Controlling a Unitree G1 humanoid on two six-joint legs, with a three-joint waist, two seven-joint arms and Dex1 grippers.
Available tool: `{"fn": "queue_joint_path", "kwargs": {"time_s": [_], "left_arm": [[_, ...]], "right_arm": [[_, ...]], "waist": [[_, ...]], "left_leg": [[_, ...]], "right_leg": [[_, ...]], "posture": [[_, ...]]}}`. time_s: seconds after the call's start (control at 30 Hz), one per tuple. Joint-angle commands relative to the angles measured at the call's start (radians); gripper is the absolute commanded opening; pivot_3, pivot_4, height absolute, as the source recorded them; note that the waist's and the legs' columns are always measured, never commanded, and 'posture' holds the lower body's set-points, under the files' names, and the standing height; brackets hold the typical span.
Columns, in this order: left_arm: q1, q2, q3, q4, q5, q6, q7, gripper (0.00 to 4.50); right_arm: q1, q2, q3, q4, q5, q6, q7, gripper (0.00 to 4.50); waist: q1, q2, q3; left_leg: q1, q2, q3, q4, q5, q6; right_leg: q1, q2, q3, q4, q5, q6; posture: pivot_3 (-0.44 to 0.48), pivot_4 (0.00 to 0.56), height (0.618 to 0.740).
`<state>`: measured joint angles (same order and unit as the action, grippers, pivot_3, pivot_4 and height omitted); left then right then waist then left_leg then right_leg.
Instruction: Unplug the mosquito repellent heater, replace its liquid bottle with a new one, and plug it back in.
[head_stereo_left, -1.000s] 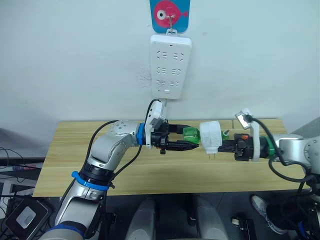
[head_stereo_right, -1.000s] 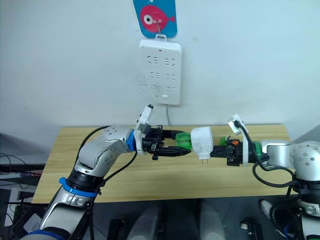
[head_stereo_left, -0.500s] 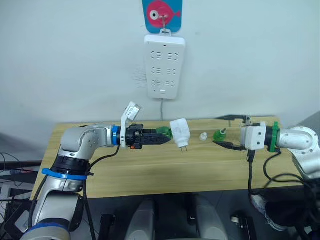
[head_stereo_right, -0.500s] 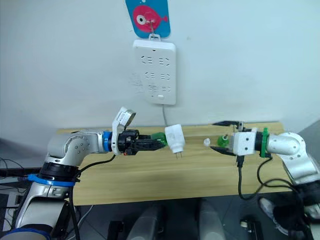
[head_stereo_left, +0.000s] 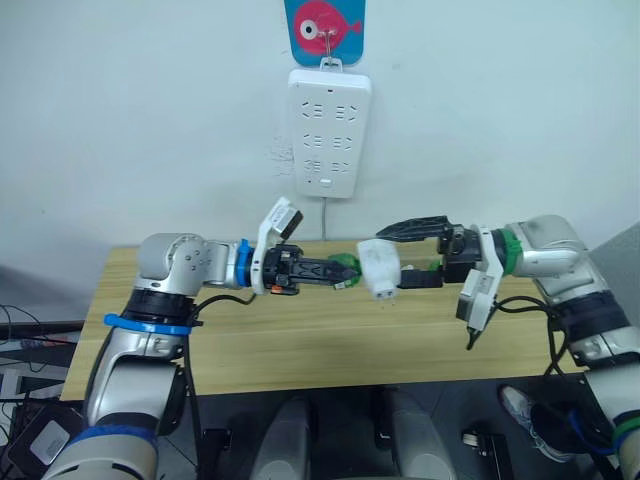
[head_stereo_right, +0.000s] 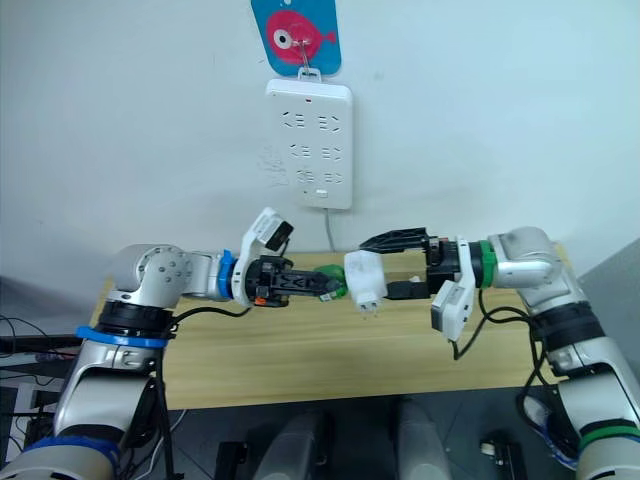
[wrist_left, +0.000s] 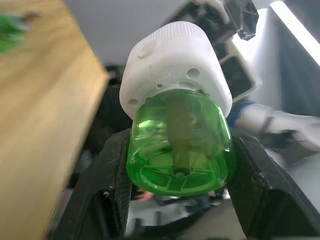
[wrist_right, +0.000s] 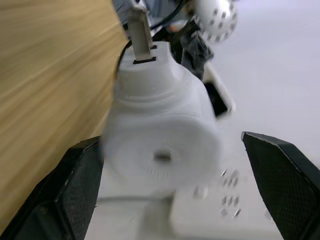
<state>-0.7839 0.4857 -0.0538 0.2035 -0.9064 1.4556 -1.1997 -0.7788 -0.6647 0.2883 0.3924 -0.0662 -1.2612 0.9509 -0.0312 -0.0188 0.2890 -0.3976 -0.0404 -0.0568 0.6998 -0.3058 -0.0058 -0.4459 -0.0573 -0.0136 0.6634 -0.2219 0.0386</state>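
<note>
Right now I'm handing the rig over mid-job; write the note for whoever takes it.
Left hand: shut on the green liquid bottle, which is seated in the mosquito repellent heater, held in the air above the wooden table.
Right hand: open, its fingers on either side of the heater's vent end, not gripping.
Power strip: on the wall, the heater not plugged in.
Done: heater unplugged, a bottle fitted.
Left: close the right hand on the heater, release the left, plug the heater back into the strip. A second green bottle stands on the table.
</note>
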Motion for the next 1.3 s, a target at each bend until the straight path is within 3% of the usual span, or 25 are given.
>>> {"fn": "queue_joint_path", "kwargs": {"time_s": [0.03, 0.33, 0.43, 0.57, 0.77, 0.9, 1.13, 1.23, 1.3], "left_arm": [[-0.01, 0.007, 0.048, -0.037, -0.053, 0.039, 0.01, 2.27], [0.004, -0.004, 0.066, -0.038, -0.066, 0.055, 0.056, 2.27], [0.002, -0.015, 0.082, -0.026, -0.074, 0.071, 0.075, 2.27], [0.006, -0.018, 0.082, -0.023, -0.079, 0.082, 0.082, 2.27], [0.009, -0.018, 0.071, -0.022, -0.076, 0.072, 0.086, 2.27], [0.033, -0.012, 0.071, -0.044, -0.051, -0.028, 0.066, 2.27], [0.017, 0.059, 0.112, -0.067, -0.047, -0.136, 0.033, 4.35], [0.098, 0.173, 0.045, -0.228, 0.071, -0.358, -0.057, 4.5], [0.176, 0.213, -0.006, -0.317, 0.219, -0.592, -0.062, 4.5]], "right_arm": [[-0.031, -0.015, 0.008, 0.06, -0.037, -0.055, -0.041, 4.47], [-0.062, -0.024, 0.055, 0.068, -0.019, -0.097, -0.118, 4.47], [-0.061, -0.032, 0.063, 0.048, 0.002, -0.105, -0.146, 4.12], [-0.061, -0.041, 0.077, 0.034, 0.0, -0.104, -0.165, 3.05], [-0.065, -0.05, 0.093, 0.022, 0.013, -0.096, -0.183, 3.0], [-0.055, -0.061, 0.098, 0.013, 0.024, -0.075, -0.184, 3.0], [0.041, -0.119, 0.079, -0.021, 0.042, 0.067, -0.168, 3.0], [0.143, -0.151, 0.048, -0.101, 0.174, 0.366, -0.141, 3.0], [0.227, -0.182, 0.047, -0.231, 0.341, 0.693, -0.078, 3.0]], "waist": [[-0.001, 0.0, 0.0], [-0.001, 0.0, 0.0], [0.0, 0.0, 0.0], [-0.001, 0.0, 0.0], [-0.001, 0.0, 0.0], [-0.001, 0.0, 0.0], [0.0, 0.0, 0.0], [0.0, 0.0, 0.0], [0.002, 0.001, 0.0]], "left_leg": [[0.0, 0.0, 0.0, 0.0, 0.0, 0.0], [0.0, 0.0, 0.001, 0.0, 0.0, 0.0], [0.0, 0.0, 0.0, 0.0, 0.0, 0.0], [0.0, 0.0, 0.0, 0.0, 0.0, 0.0], [0.0, 0.0, 0.001, 0.0, 0.0, 0.0], [0.0, 0.0, 0.001, 0.0, 0.0, 0.0], [0.0, 0.0, 0.0, 0.0, 0.0, 0.0], [-0.001, 0.0, 0.0, -0.001, 0.0, 0.0], [-0.001, 0.0, 0.0, -0.002, 0.0, 0.0]], "right_leg": [[0.0, 0.0, 0.0, 0.0, 0.0, 0.0], [-0.001, 0.0, 0.001, 0.001, 0.0, 0.0], [-0.001, 0.0, 0.001, 0.001, 0.0, 0.0], [-0.001, 0.0, 0.001, 0.001, 0.0, 0.0], [-0.001, 0.0, 0.001, 0.001, 0.0, 0.0], [-0.001, -0.001, 0.001, 0.001, 0.0, 0.0], [-0.001, -0.001, 0.001, 0.001, 0.0, 0.0], [-0.001, -0.002, 0.001, 0.0, 0.0, 0.0], [-0.001, -0.004, 0.002, 0.0, 0.0, -0.001]], "posture": [[0.0, 0.232, 0.74], [0.005, 0.237, 0.74], [0.002, 0.244, 0.74], [0.0, 0.246, 0.74], [-0.006, 0.251, 0.74], [-0.006, 0.253, 0.74], [-0.001, 0.258, 0.74], [0.008, 0.262, 0.74], [0.018, 0.263, 0.74]]}}
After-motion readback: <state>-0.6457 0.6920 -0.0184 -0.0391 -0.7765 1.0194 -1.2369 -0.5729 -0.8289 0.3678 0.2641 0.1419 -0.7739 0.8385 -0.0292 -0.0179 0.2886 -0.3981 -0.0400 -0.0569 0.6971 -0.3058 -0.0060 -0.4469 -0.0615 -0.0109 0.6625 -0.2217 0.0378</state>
